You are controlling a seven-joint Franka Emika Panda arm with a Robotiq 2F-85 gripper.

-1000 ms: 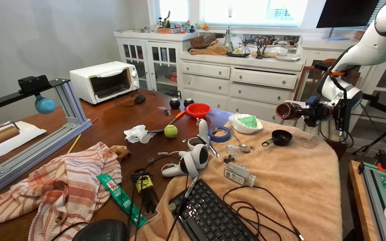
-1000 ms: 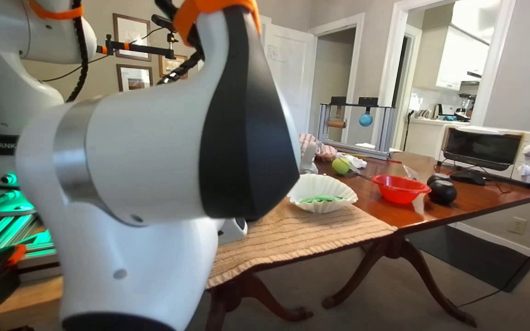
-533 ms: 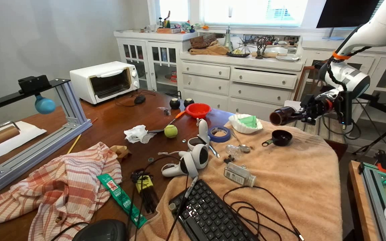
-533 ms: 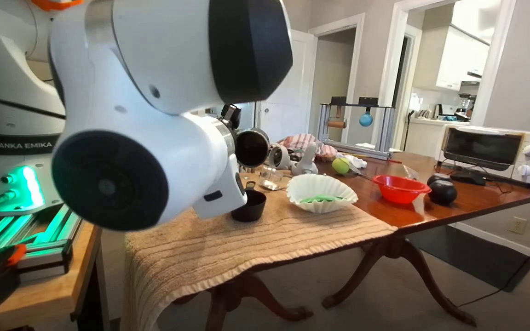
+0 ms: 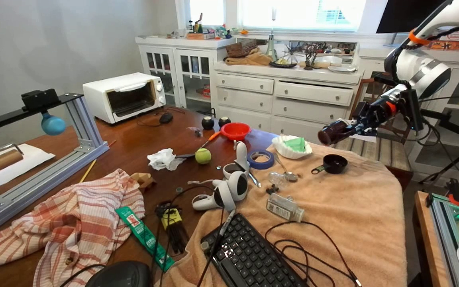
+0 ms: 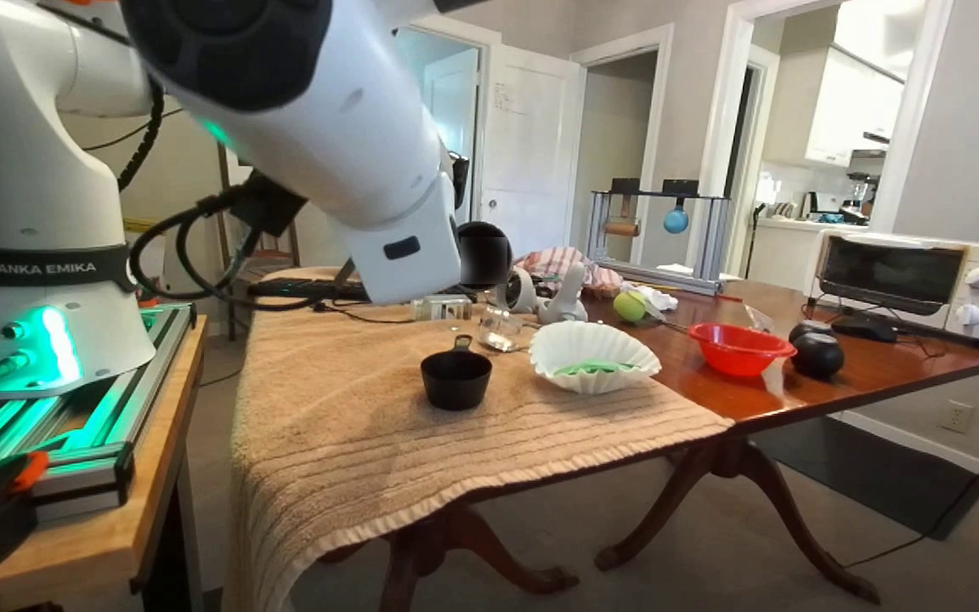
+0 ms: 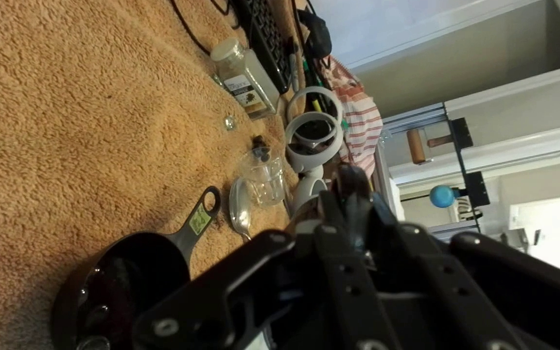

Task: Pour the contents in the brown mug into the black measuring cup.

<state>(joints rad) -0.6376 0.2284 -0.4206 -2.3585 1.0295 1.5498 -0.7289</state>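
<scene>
The brown mug (image 5: 330, 132) is in the air, tipped well over on its side, above the towel. In an exterior view, its round dark end (image 6: 483, 255) shows beyond the wrist. My gripper (image 5: 357, 126) is shut on it, apparently by its handle. In the wrist view, a brown part of the mug (image 7: 351, 181) sits between the fingertips (image 7: 355, 214); the rest is mostly hidden. The black measuring cup (image 5: 335, 164) stands upright on the towel, below the mug, and also shows in an exterior view (image 6: 455, 380). In the wrist view, the cup (image 7: 183, 243) has dark, glossy highlights inside.
A white fluted bowl (image 5: 292, 147) with something green stands beside the cup. A spoon (image 5: 291, 176), clear plastic piece (image 5: 278, 179), blue tape roll (image 5: 260, 159), spice jar (image 5: 285, 208), white controllers (image 5: 229, 187) and red bowl (image 5: 235, 130) are nearby.
The arm has swung up and back, uncovering the measuring cup in an exterior view. The held mug has turned and shifted slightly. The measuring cup has not moved.
</scene>
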